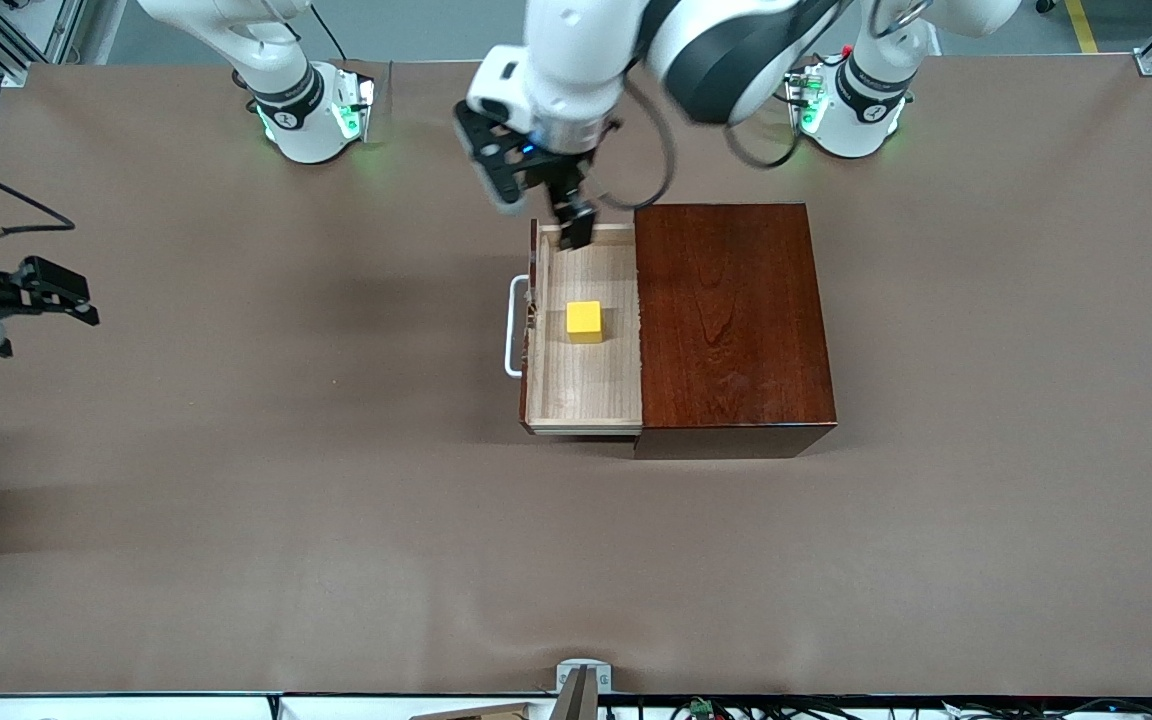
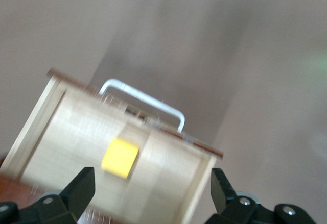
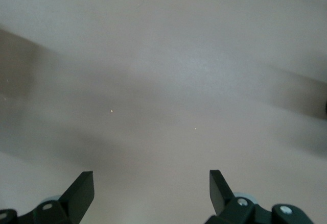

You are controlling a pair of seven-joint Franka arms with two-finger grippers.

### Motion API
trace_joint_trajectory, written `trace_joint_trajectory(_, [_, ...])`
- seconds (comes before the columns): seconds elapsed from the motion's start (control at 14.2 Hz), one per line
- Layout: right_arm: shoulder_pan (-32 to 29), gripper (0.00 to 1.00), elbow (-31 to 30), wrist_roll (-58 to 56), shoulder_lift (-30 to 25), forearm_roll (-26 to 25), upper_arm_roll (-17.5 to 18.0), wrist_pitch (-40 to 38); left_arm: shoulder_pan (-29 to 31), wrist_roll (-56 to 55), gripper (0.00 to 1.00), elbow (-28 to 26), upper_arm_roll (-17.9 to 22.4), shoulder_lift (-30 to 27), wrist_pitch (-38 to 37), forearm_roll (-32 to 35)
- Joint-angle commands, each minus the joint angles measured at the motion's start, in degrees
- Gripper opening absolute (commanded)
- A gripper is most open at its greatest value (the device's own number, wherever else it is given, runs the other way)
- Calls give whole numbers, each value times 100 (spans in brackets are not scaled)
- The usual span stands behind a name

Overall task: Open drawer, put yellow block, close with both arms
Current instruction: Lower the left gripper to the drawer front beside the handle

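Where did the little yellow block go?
The yellow block sits inside the open drawer, on its pale wood floor between the white handle and the dark wooden box.

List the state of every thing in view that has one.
drawer: pulled open
yellow block: lying in the drawer, not held
left hand: open, empty, over the drawer
right hand: open, empty, waiting over the table at the right arm's end
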Motion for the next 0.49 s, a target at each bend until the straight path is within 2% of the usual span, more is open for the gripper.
trace_joint_trajectory(0.0, [-306,100,-564,408,-513,67,350,108,-221,763,100,524,92,625,271,145])
trace_joint_trajectory(0.14, [-456,100,-731,811,-663,67,508,73,-387,1266,100,665,197,986,334,206])
trace_joint_trajectory(0.42, [-430,100,-863,1427,-892,67,535,38,-678,2233,100,666,689,1338,781,382])
